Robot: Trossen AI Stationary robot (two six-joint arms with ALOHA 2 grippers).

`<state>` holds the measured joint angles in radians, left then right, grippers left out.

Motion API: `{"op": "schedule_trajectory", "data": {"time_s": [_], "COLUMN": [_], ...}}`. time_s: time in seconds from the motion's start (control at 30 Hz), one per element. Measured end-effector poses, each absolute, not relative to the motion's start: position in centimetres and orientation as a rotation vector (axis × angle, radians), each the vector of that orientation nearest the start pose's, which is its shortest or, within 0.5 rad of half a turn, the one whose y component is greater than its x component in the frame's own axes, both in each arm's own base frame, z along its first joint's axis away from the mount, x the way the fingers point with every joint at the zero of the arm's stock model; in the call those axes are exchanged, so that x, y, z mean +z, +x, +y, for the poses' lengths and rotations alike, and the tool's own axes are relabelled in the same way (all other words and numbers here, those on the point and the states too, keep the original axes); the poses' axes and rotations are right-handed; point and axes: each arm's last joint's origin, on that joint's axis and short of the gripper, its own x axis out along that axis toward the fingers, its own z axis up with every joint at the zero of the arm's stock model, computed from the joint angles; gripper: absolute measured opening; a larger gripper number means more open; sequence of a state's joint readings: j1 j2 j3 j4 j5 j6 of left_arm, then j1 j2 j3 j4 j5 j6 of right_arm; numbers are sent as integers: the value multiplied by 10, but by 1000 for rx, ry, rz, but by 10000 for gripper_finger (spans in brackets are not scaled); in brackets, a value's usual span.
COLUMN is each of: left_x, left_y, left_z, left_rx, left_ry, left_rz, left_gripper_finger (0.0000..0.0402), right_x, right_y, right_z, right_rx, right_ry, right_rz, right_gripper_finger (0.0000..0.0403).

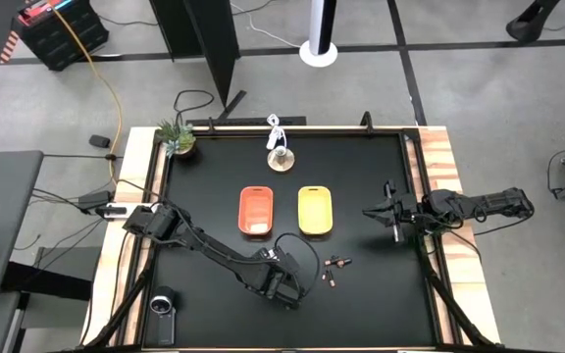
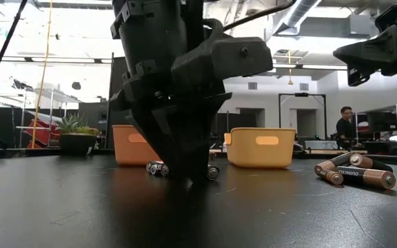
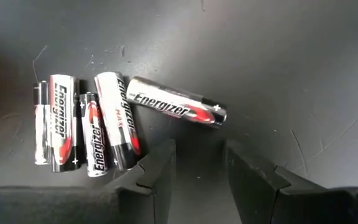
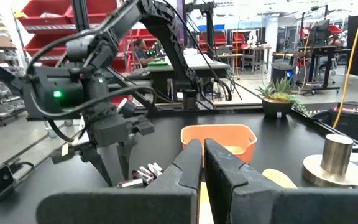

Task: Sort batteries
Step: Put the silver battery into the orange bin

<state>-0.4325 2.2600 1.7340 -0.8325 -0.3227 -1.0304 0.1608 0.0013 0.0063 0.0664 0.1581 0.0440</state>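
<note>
From above, the left gripper sits low on the black table near its front edge, below the orange tray and yellow tray. Two small battery clusters lie just beside it to its right. The right gripper waits well apart, off to the yellow tray's right.

At table level, the left gripper's fingertips touch down between a silvery pair of batteries, while copper-topped dark batteries lie apart from it.

Through the left wrist camera, five Energizer batteries lie close together; the tilted one lies nearly crosswise just above the gap between the open fingers, which hold nothing. To grip it cleanly, I'd judge the jaws should line up across that battery's length and straddle only it, clear of its neighbours.

From the right wrist, its own fingers are nearly shut and empty.
</note>
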Motion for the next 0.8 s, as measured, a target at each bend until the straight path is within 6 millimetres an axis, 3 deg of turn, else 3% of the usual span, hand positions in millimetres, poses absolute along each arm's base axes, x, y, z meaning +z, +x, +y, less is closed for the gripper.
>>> {"op": "schedule_trajectory", "data": {"time_s": [0.33,0.6,0.8], "left_x": [154,180,189], "left_y": [417,419,426], "left_z": [-182,-183,-177], "left_rx": [471,311,167], "left_ry": [-310,-27,298], "left_rz": [1185,1252,1228], "left_gripper_finger": [132,132,145], "right_x": [172,172,172], "right_y": [96,96,96], "right_z": [11,11,11], "right_rx": [3,3,3], "right_ry": [41,37,37], "right_rz": [-72,-71,-71], "right_gripper_finger": [38,38,38]}}
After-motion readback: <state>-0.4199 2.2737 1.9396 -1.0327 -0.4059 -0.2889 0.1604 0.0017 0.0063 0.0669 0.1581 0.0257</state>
